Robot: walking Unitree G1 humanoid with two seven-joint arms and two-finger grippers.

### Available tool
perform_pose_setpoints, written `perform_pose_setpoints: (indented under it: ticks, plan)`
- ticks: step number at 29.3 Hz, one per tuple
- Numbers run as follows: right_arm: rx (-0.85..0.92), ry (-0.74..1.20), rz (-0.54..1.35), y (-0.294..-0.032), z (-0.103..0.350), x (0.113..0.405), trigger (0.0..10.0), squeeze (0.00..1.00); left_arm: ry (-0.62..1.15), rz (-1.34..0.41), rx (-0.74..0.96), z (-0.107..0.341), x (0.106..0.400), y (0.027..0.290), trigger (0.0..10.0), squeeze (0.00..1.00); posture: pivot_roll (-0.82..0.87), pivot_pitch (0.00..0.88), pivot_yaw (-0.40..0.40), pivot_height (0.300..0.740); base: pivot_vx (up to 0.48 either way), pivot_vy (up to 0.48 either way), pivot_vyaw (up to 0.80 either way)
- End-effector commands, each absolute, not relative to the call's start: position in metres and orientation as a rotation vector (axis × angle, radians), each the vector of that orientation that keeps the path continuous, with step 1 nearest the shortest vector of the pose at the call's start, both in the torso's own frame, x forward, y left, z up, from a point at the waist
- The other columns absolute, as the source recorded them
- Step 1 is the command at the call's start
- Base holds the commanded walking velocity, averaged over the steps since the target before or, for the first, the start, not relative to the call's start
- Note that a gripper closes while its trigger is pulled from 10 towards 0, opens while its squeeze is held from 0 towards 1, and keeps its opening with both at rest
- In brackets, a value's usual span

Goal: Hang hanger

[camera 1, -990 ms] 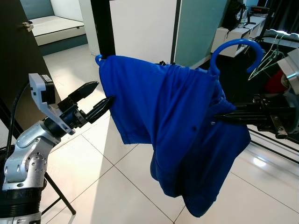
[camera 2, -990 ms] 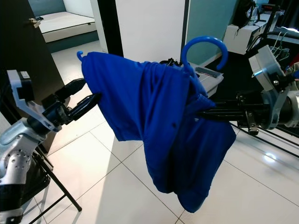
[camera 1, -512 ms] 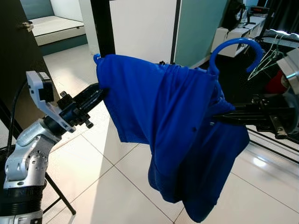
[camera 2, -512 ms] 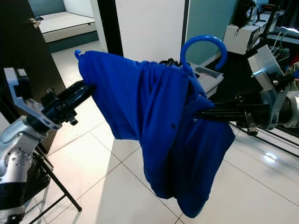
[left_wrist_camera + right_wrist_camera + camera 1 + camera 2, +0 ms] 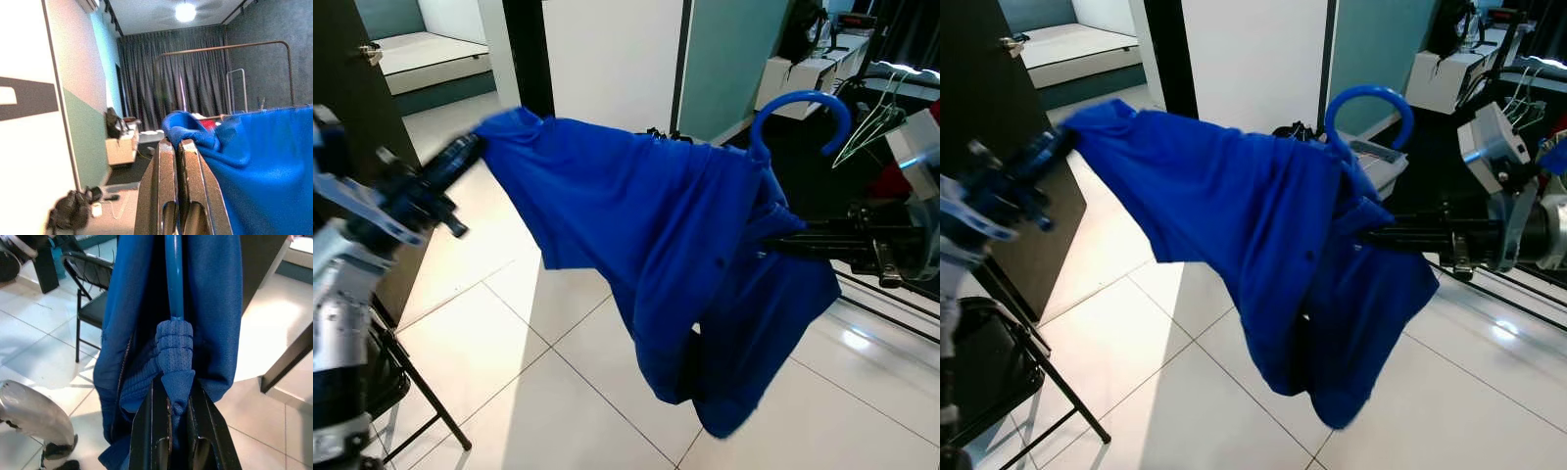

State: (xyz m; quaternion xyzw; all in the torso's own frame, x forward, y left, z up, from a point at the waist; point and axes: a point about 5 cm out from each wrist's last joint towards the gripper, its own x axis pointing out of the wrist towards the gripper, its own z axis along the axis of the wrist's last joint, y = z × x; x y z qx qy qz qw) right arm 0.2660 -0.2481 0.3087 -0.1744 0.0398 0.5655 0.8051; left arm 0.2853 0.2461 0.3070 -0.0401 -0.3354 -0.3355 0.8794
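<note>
A blue shirt [image 5: 675, 245] hangs on a blue plastic hanger whose hook [image 5: 798, 113] curves up at the right. My right gripper [image 5: 773, 243] reaches in from the right and is shut on the shirt's collar [image 5: 174, 357] and the hanger just below the hook. My left gripper [image 5: 470, 152], blurred with motion at the left, is shut on the shirt's sleeve end [image 5: 183, 129] and holds it stretched out to the left. The hanger's arms are hidden under the cloth.
A white tiled floor [image 5: 538, 392] lies below. A dark door [image 5: 352, 108] and a black folding chair [image 5: 999, 362] stand at the left. A rack with wire hangers [image 5: 881, 108] is at the far right. A grey bin [image 5: 1376, 162] sits behind the shirt.
My left gripper closed on the sleeve end and pulled it left, stretching the shirt sideways. The right gripper held still.
</note>
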Motion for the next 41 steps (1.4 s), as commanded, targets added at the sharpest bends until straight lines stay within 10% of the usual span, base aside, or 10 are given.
perform_pose_setpoints:
  ticks: [1, 13, 41]
  plan:
    - [-0.4, 0.134, 1.175, -0.252, 0.302, 0.268, 0.0, 0.0, -0.722, -0.67, -0.092, 0.313, 0.283, 0.254, 0.0, 0.0, -0.02, 0.0, 0.003, 0.74, 0.0, 0.0, 0.0]
    - [-0.363, 0.236, 1.263, -0.246, 0.282, 0.256, 0.0, 0.0, -0.717, -0.59, -0.093, 0.315, 0.285, 0.264, 0.0, 0.0, -0.02, 0.0, 0.005, 0.74, 0.0, 0.0, 0.0]
    - [-0.388, 0.283, 1.191, -0.263, 0.28, 0.252, 0.0, 0.0, -0.404, 0.327, -0.167, 0.237, 0.285, 0.397, 0.0, 0.0, -0.03, 0.0, 0.003, 0.74, 0.0, 0.0, 0.0]
